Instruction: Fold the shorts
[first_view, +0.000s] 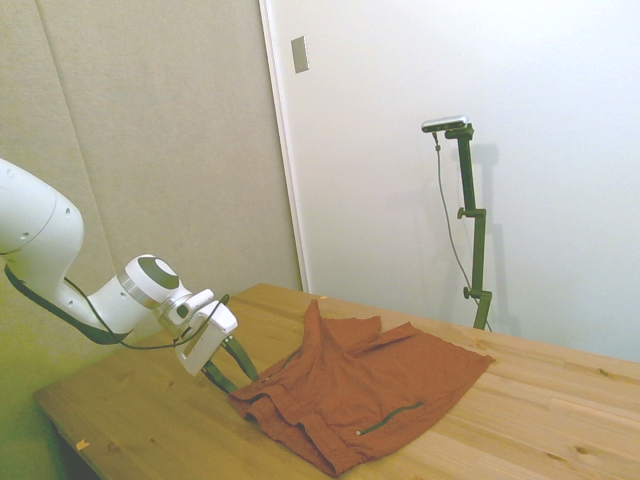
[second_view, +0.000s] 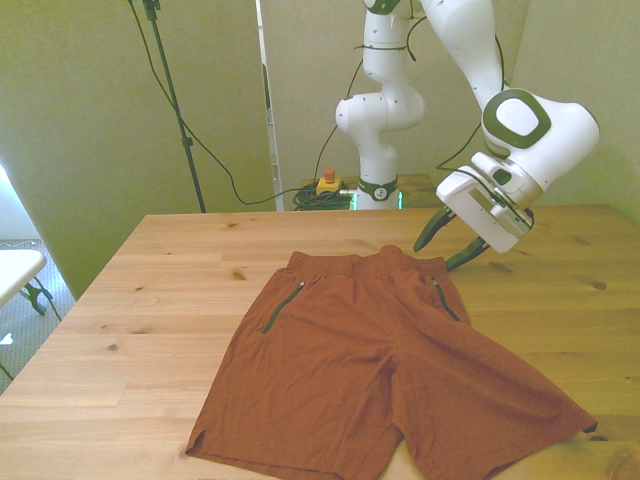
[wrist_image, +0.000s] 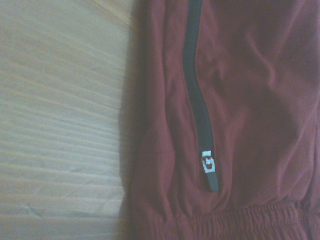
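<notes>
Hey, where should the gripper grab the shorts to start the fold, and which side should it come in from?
Probably the waistband corner of the shorts on the front view's right, beside the zip pocket. The open gripper hovers just off that corner, so coming in low and slanted from the waistband's outer right side is the shortest approach. The shorts lie spread flat, and the gathered waistband gives a thicker edge to pinch than the single-layer leg hems.

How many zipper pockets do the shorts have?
2. One zip pocket sits near the waistband toward the front view's left, the other zip pocket toward its right, near the hand. Any on the shorts' underside would be hidden.
</notes>
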